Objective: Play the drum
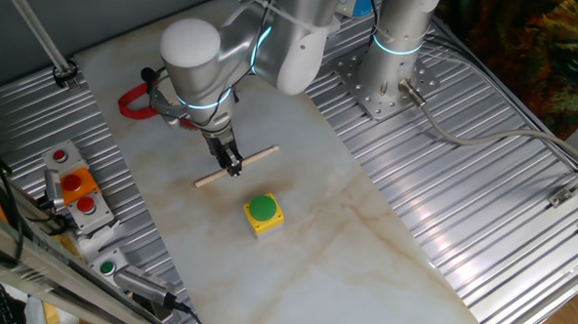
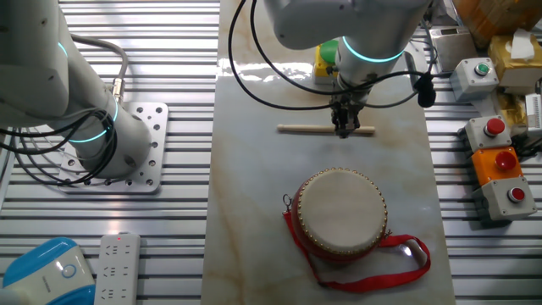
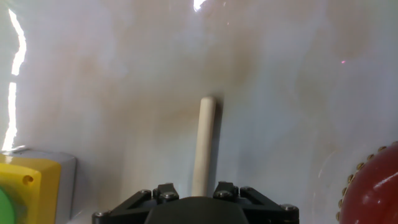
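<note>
The drum (image 2: 340, 210) has red sides, a cream top skin and a red strap; it stands on the marble board. In one fixed view only its red strap (image 1: 135, 102) shows behind the arm. Its red side shows at the hand view's lower right (image 3: 373, 193). A wooden drumstick (image 1: 255, 162) lies flat on the board, also seen in the other fixed view (image 2: 305, 129) and the hand view (image 3: 205, 140). My gripper (image 1: 234, 168) is just above the stick, about a third of its length from one end, with its fingers half open. The fingertips are hidden in the hand view.
A yellow box with a green button (image 1: 263, 215) stands close beside the stick, also in the hand view's lower left (image 3: 25, 186). Button boxes (image 2: 500, 161) stand at the board's side on the ridged metal table. A second arm's base (image 2: 127, 144) is bolted nearby.
</note>
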{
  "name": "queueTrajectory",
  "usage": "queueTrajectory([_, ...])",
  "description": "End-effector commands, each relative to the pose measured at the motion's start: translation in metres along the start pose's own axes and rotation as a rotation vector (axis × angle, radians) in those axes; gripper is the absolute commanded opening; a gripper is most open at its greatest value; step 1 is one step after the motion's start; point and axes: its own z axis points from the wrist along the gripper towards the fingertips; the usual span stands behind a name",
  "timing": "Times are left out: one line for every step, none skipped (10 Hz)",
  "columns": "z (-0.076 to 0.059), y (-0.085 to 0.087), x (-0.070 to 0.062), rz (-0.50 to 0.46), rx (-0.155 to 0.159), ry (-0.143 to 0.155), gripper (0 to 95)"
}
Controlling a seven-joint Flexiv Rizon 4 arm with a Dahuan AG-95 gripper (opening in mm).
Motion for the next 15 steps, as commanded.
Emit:
queueTrajectory([-0.0001,-0.0019,-0.0007,0.002,0.008,0.002,38.0])
queueTrajectory([0.0000,-0.0019,-0.0006,0.002,0.008,0.001,38.0])
queueTrajectory([0.0000,-0.0019,-0.0006,0.002,0.008,0.002,38.0])
queueTrajectory([0.0001,-0.0019,-0.0005,0.002,0.009,0.004,38.0])
queueTrajectory([0.0001,-0.0019,-0.0005,0.001,0.008,0.003,38.0])
queueTrajectory([0.0002,-0.0019,-0.0005,0.002,0.007,0.003,38.0])
queueTrajectory([0.0002,-0.0019,-0.0005,0.005,0.006,0.004,38.0])
queueTrajectory([0.0003,-0.0019,-0.0005,0.006,0.006,0.005,38.0])
queueTrajectory([0.0007,-0.0019,-0.0004,0.007,0.007,0.004,19.0])
queueTrajectory([0.0007,-0.0019,-0.0003,0.010,0.008,0.004,0.0])
queueTrajectory([0.0007,-0.0019,-0.0003,0.010,0.008,0.004,0.0])
queueTrajectory([0.0007,-0.0019,-0.0003,0.009,0.008,0.004,0.0])
queueTrajectory([0.0007,-0.0019,-0.0003,0.009,0.008,0.004,0.0])
queueTrajectory([0.0007,-0.0019,-0.0003,0.009,0.008,0.004,0.0])
queueTrajectory([0.0006,-0.0019,-0.0004,0.009,0.008,0.004,0.0])
